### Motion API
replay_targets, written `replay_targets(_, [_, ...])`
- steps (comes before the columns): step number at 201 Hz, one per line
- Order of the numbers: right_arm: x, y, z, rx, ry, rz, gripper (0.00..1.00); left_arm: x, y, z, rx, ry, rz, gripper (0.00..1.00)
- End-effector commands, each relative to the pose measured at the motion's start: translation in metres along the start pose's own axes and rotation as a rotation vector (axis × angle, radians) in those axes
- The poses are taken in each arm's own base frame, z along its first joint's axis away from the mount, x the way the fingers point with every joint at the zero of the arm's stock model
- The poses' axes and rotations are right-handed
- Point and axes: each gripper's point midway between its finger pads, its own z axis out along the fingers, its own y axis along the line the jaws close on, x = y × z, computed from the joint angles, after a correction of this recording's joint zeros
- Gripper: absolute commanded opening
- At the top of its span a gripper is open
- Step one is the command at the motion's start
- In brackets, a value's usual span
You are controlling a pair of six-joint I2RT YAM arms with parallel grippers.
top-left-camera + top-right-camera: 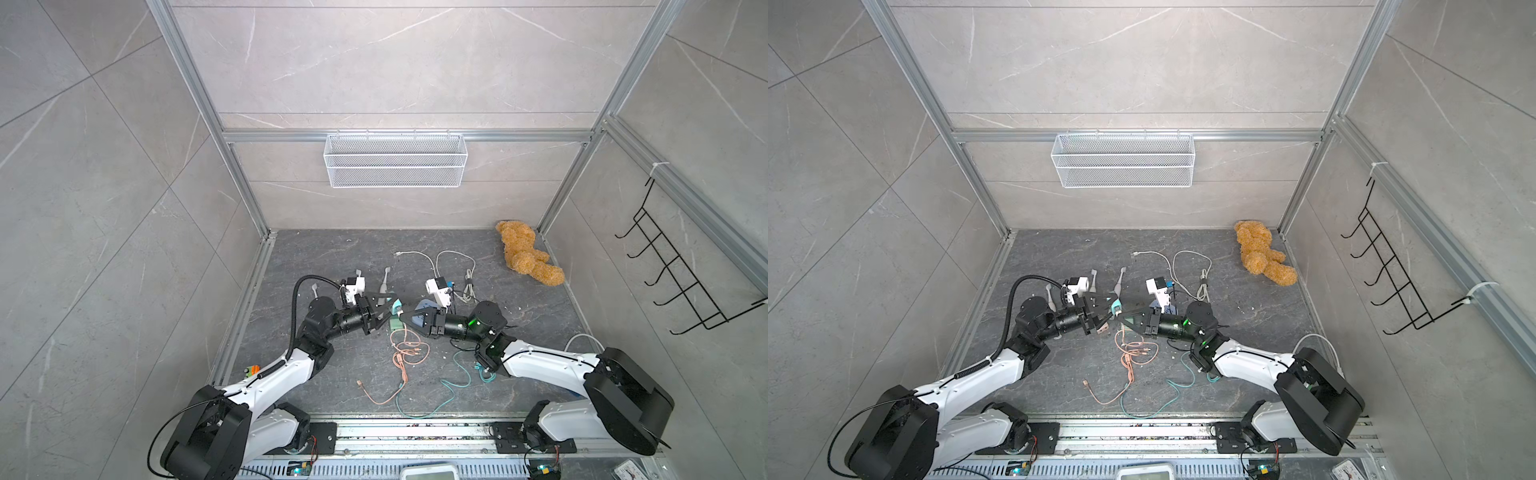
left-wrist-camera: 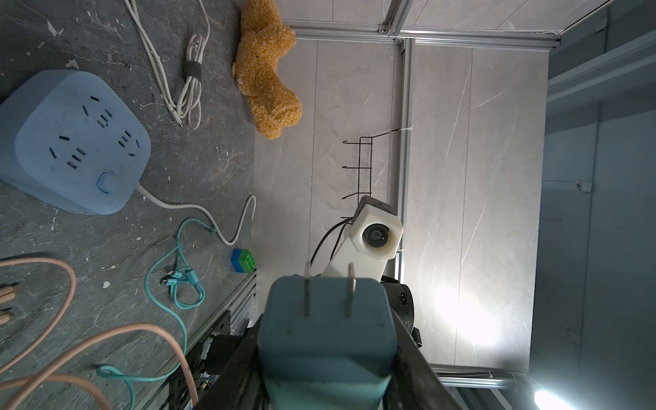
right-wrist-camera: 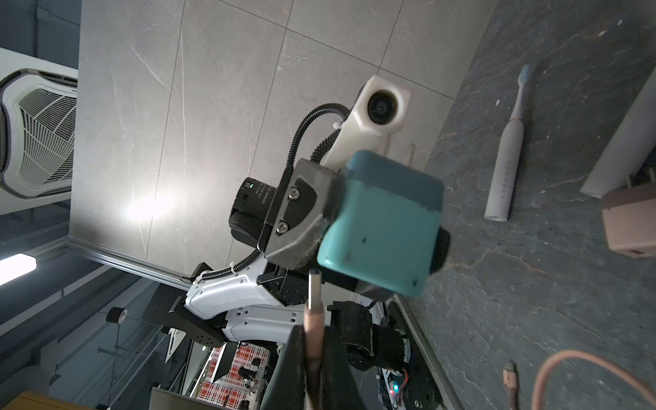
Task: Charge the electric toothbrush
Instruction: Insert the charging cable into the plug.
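One pink plug [image 3: 314, 301], apparently against teal adapter [image 3: 383, 227].

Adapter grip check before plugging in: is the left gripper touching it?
Touching. The right wrist view shows the left gripper with its padded fingers pressed against opposite sides of the adapter.

Left arm [image 1: 282, 370] and right arm [image 1: 548, 363] had white shells and black joints. Black corrugated conduit [image 1: 296, 307] ran to the left wrist camera [image 1: 354, 286]. A green light [image 1: 472, 322] showed on the right wrist. Two screws [image 3: 294, 193] fastened the left gripper [image 3: 372, 234]'s grey finger [image 3: 309, 230].
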Motion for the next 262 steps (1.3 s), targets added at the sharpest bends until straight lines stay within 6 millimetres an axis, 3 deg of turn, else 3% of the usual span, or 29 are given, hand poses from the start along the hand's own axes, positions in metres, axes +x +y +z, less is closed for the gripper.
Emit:
replay_targets(1, [-0.001, 0.007, 0.0, -0.039, 0.012, 0.0, 0.0, 0.008, -0.027, -0.001, 0.065, 0.037, 0.107, 0.0])
replay_targets(183, [-0.015, -0.011, -0.004, -0.043, -0.05, 0.049, 0.0, 0.025, -0.024, 0.003, 0.063, 0.083, 0.162, 0.0])
replay_targets(227, [-0.017, -0.001, -0.006, -0.049, -0.04, 0.008, 0.0, 0.036, -0.014, 0.007, 0.03, 0.128, 0.179, 0.0])
replay_targets(262, [-0.015, -0.005, -0.009, -0.003, -0.012, -0.024, 0.0, 0.044, -0.005, 0.006, 0.011, 0.17, 0.176, 0.0])
